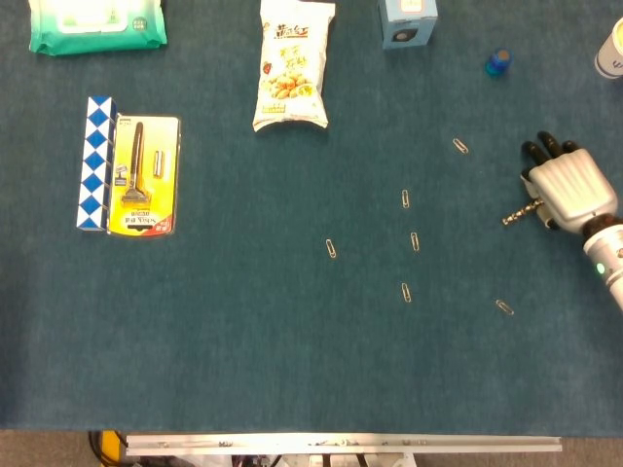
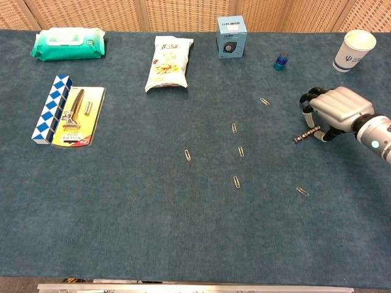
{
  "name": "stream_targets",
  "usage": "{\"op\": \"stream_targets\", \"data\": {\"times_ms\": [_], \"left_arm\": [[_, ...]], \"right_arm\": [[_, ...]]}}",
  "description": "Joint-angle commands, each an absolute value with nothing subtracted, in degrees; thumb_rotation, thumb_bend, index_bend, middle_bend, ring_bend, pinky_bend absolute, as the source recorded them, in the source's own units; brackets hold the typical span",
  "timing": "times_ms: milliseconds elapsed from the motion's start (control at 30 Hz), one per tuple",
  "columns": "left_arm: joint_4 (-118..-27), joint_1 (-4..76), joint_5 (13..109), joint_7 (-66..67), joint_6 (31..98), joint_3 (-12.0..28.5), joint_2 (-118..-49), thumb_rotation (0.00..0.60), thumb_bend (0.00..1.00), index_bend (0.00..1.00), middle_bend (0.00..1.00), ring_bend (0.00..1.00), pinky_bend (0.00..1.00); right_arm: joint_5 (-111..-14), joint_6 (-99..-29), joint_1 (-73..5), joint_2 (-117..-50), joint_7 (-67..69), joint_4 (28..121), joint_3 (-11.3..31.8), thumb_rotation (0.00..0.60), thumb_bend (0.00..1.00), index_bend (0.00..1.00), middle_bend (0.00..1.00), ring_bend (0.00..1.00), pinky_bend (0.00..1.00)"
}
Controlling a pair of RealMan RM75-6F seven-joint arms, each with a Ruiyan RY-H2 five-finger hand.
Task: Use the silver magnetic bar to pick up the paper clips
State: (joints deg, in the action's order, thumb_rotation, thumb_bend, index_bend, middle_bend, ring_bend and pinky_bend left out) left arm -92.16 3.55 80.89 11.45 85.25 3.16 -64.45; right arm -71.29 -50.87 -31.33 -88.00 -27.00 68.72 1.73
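My right hand (image 1: 571,189) (image 2: 339,108) is at the right side of the table, fingers curled down around one end of the silver magnetic bar (image 1: 519,214) (image 2: 306,135). The bar pokes out to the left, its free tip low over the cloth. Several paper clips lie scattered on the blue cloth to the left of the hand: one (image 1: 460,146) (image 2: 264,101) is the farthest back, one (image 1: 406,198) (image 2: 234,128) sits mid-table, and one (image 1: 504,307) (image 2: 302,191) is closest to the front. The bar carries no clip. My left hand does not show in either view.
Along the back stand a green wipes pack (image 2: 67,43), a snack bag (image 2: 168,63), a blue box (image 2: 231,37), a small blue cap (image 2: 281,61) and a paper cup (image 2: 353,50). A razor card (image 2: 76,115) and a blue-white puzzle strip (image 2: 51,107) lie at left.
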Motion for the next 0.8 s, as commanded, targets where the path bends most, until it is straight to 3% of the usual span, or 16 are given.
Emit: {"op": "stream_targets", "data": {"times_ms": [33,800], "left_arm": [[-92.2,3.5,81.0,11.4,85.3,3.1,-64.4,0.6,0.18,0.5,0.52,0.57,0.73],[-92.1,3.6,80.9,11.7,85.2,3.2,-64.5,0.6,0.18,0.5,0.52,0.57,0.73]], "right_arm": [[-71.0,-50.7,-31.4,-88.0,-27.3,68.9,1.8,0.6,0.29,0.55,0.17,0.09,0.27],[-71.3,-53.2,-31.1,-84.7,-28.7,74.5,1.6,0.6,0.3,0.58,0.17,0.09,0.27]]}}
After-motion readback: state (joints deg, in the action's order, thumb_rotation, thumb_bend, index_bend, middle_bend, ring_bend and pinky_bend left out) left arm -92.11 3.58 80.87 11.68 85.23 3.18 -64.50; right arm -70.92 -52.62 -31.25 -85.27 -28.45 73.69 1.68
